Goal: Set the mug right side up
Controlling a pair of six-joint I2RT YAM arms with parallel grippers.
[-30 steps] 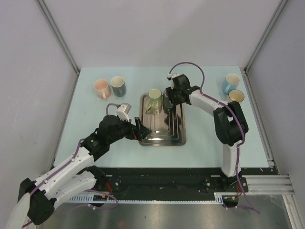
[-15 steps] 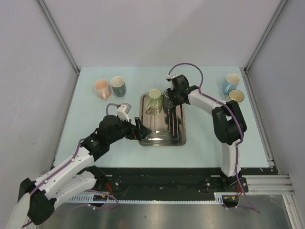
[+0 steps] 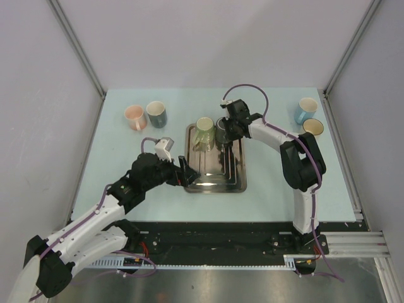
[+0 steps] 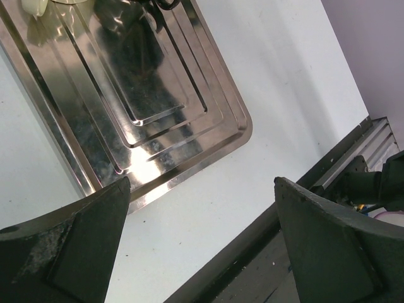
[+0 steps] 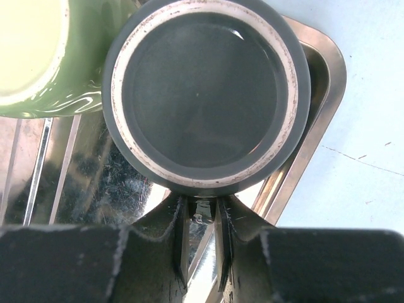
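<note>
Mug [image 5: 205,95] sits upside down at the tray's [image 3: 214,183] far right, foot ring up, so the right gripper [image 5: 201,218] pinches what looks like its handle, probably to lift and flip it. Left gripper [image 4: 199,189] hovers spread over the tray's near corner. Pale blue table [image 3: 271,170], grey walls [image 3: 189,44].

A robotics lab cell: grey panels [image 3: 208,44] in aluminium framing [image 3: 76,47] enclose a pale blue desk [image 3: 278,189]; a left arm [image 3: 91,218] and right arm [image 3: 302,165] are bolted along its edge.
</note>
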